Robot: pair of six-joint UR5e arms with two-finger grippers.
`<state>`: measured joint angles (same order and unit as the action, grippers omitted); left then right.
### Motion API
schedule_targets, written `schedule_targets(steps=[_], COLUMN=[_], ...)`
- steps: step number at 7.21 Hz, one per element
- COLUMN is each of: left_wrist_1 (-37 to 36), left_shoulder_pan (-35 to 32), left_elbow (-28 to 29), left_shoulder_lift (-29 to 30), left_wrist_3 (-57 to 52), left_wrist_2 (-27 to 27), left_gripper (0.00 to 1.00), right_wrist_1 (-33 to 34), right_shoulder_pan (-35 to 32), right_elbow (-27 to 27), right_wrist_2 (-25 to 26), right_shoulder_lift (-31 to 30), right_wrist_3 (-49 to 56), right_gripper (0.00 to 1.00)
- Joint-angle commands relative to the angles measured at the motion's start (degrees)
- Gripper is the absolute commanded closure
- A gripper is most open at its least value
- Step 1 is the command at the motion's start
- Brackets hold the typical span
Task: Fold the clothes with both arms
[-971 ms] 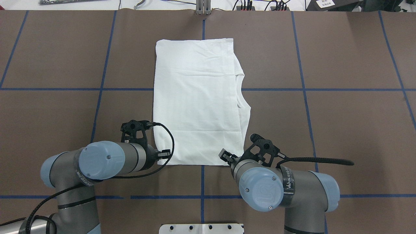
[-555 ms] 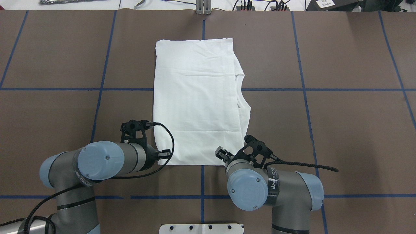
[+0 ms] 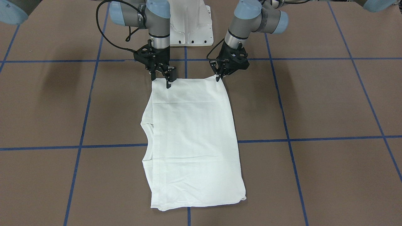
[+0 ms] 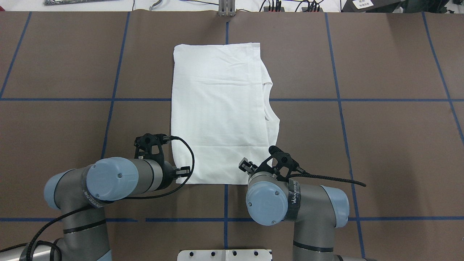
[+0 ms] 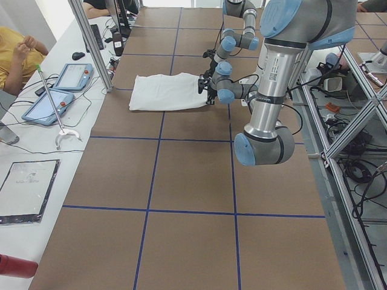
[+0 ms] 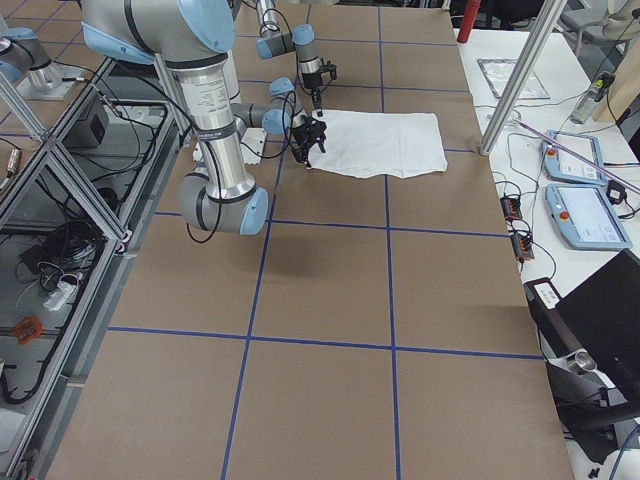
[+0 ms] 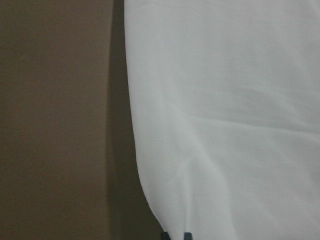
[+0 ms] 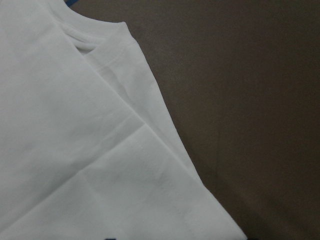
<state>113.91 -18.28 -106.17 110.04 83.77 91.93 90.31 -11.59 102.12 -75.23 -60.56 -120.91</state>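
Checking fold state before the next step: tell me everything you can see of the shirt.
The white T-shirt, cotton by its look, lies flat on the brown table, folded into a long rectangle, no sleeve sticking out. The collar opening and stacked stitched hems show along its edge on the robot's right. Light creases cross it. The left claw sits at one near corner, the right claw over the other; contact unclear.
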Motion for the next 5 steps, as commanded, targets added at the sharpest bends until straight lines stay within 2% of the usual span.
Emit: schedule_targets(steps=[1, 4, 5], left_wrist_1=[0.0, 0.0, 0.0], left_shoulder_pan=[0.0, 0.0, 0.0], left_elbow=[0.0, 0.0, 0.0], left_shoulder_lift=[0.0, 0.1, 0.1], left_wrist_3=[0.0, 0.0, 0.0], left_wrist_2=[0.0, 0.1, 0.1], left_gripper=[1.00, 1.00, 1.00], right_wrist_1=[0.7, 2.9, 3.2], right_shoulder_pan=[-0.4, -0.8, -0.8], right_elbow=[-0.2, -0.5, -0.7], right_wrist_2=[0.0, 0.0, 0.0], right_shoulder_lift=[0.2, 2.0, 2.0], right_wrist_3=[0.2, 0.1, 0.2], right_gripper=[0.11, 0.26, 0.27])
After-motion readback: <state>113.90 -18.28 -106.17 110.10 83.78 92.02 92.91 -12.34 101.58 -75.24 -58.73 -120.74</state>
